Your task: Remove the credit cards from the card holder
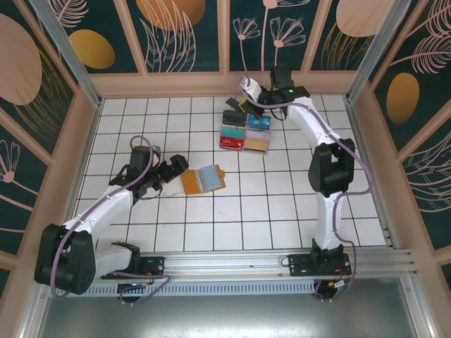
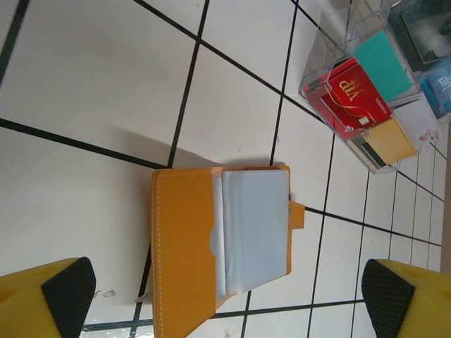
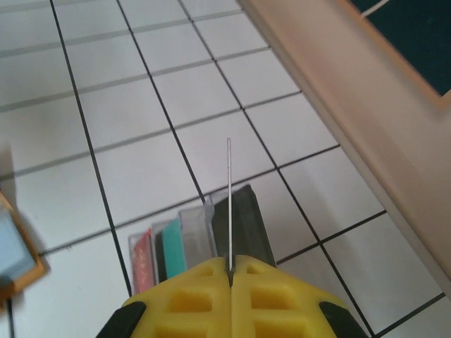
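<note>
Well, in the top external view I count one card holder (image 1: 203, 179), lying open on the tiled surface (image 1: 282, 204) with its long axis roughly left to right and slightly tilted. The left jaws (image 1: 171, 169) sit just left of the holder, spread wide and holding nothing, so my left arm is plainly the nearer one. The right jaws (image 1: 248, 91) are well beyond the holder toward the back, above a clear organizer (image 1: 244, 132); in it I make out six card stacks (image 1: 231, 143): black, blue, teal, a pale one, red and gold.

In the left wrist view the holder lies straight ahead, between the two black pads (image 2: 67, 299); its tan flap is on one side and a grey-blue pocket on the other. Its opened width runs across the gap, and I judge the gap too narrow to straddle it. Whether any cards remain in that pocket I cannot tell.

In the right wrist view the jaws are closed on one credit card (image 3: 229, 190), seen edge-on as a thin line standing over the organizer. A corner of the holder shows at the left edge, well apart from these jaws; any further pull from the holder looks to me like the left arm's job.
</note>
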